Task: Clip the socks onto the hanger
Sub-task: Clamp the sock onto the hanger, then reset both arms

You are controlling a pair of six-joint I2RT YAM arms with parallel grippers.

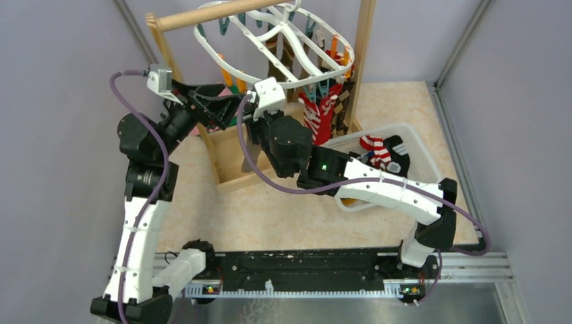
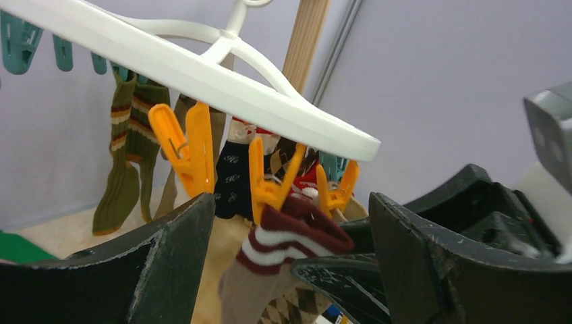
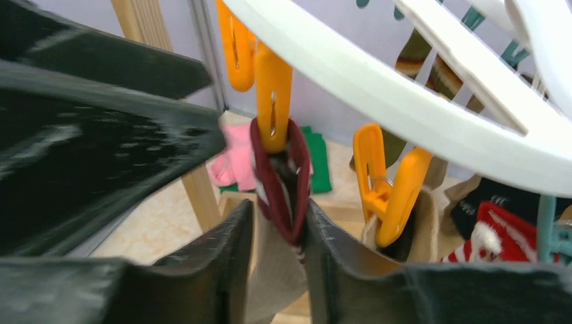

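The white hanger hangs tilted from the wooden pole. A sock with a maroon-and-white striped cuff and a beige body dangles from an orange clip on the hanger's near rim. My left gripper stands wide open on either side of that clip and sock, touching neither. My right gripper is just below the same clip. Its fingers are narrowly apart around the sock's cuff, which keeps its open loop shape. Seen from above, both grippers meet under the hanger's front edge.
More socks hang from other clips: brown-green striped ones and a red-and-white one. A white perforated basket to the right holds a red-striped sock. The wooden rack's base is below. Pink and green cloths lie behind.
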